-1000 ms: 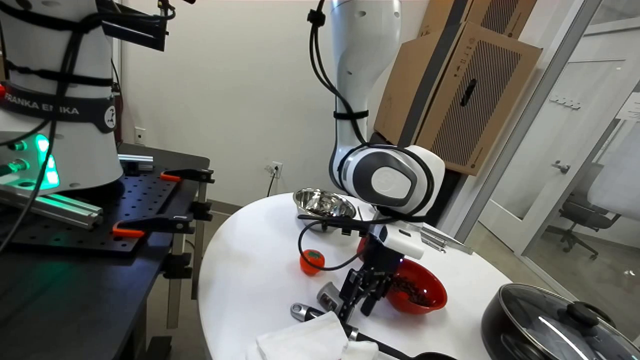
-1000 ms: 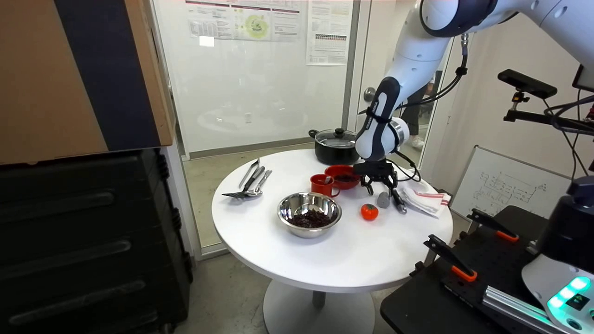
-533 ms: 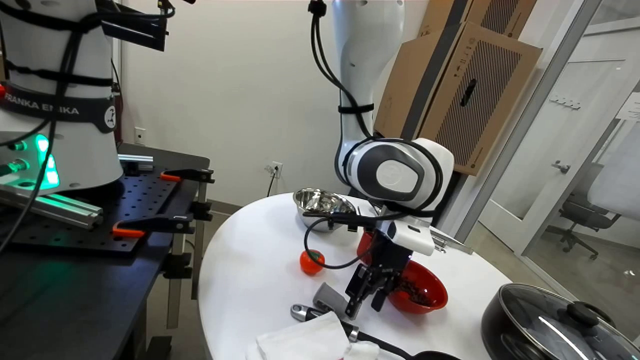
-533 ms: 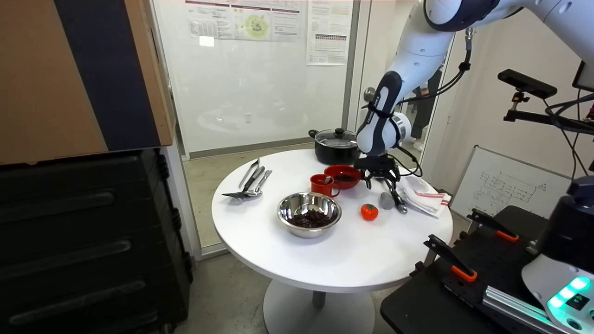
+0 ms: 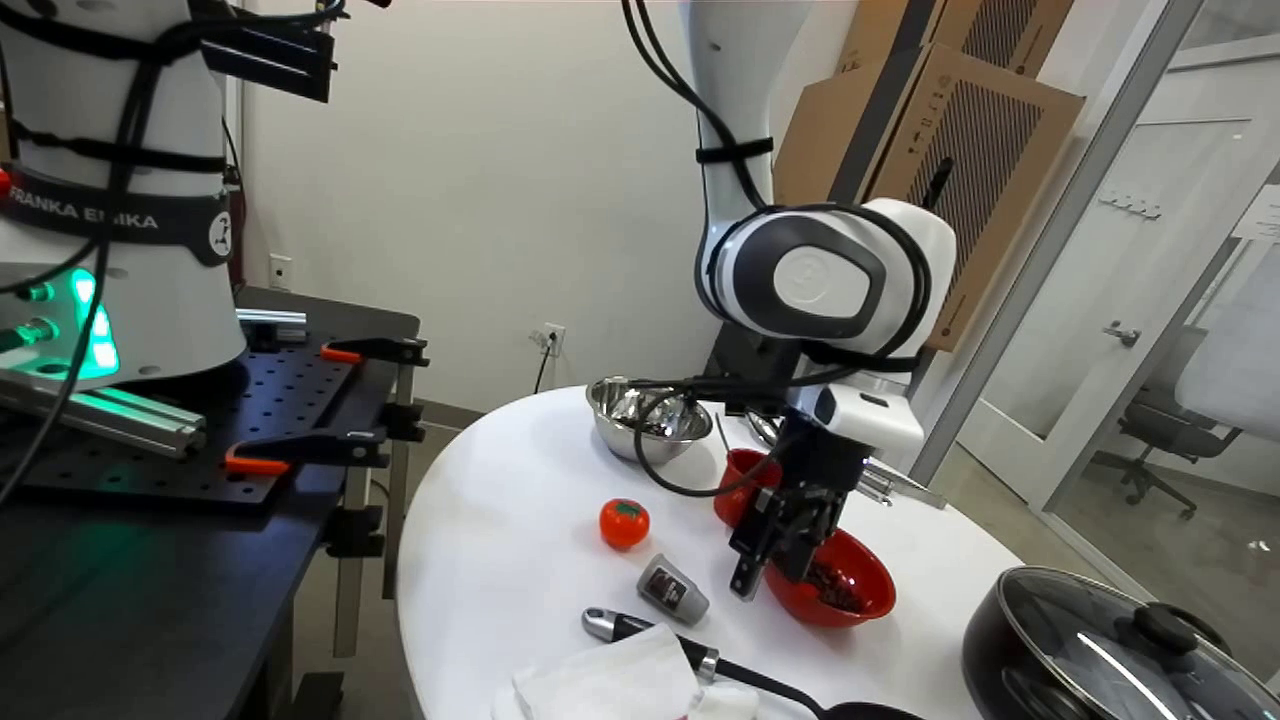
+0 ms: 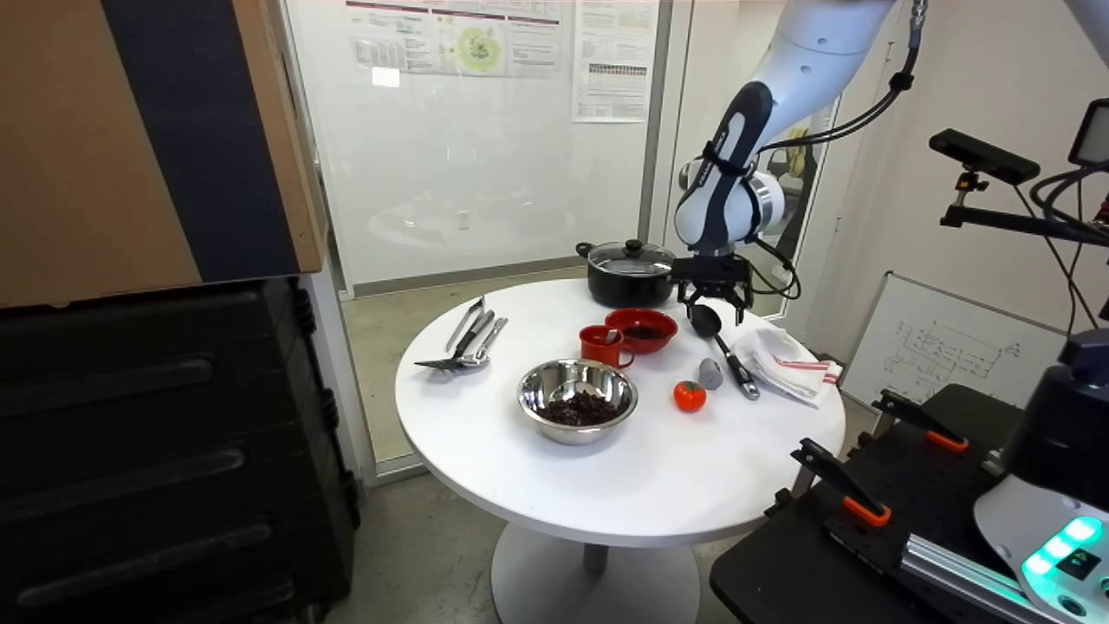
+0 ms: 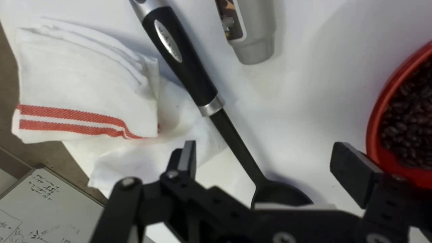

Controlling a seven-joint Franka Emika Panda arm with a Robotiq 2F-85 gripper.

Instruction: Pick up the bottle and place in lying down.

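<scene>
The bottle is a small grey one with a dark label. It lies on its side on the white table [image 5: 500,560] in both exterior views [image 5: 673,590] [image 6: 710,373]. In the wrist view the bottle [image 7: 254,32] is at the top edge, partly cut off. My gripper [image 5: 768,574] is open and empty, raised above the table. In that exterior view it appears up and to the right of the bottle, apart from it. In the wrist view the gripper's fingers [image 7: 188,158] stand wide apart, with the black ladle showing between them below.
A black ladle [image 7: 182,57] and a white towel [image 7: 84,81] lie near the bottle. A red bowl of beans [image 5: 850,580], a red mug [image 6: 600,347], a tomato [image 5: 624,524], a steel bowl [image 6: 576,425], utensils [image 6: 468,342] and a lidded pot [image 6: 630,273] stand around.
My gripper has risen and moved away from the bottle. The bottle has rolled or shifted slightly, and its label now faces up in an exterior view.
</scene>
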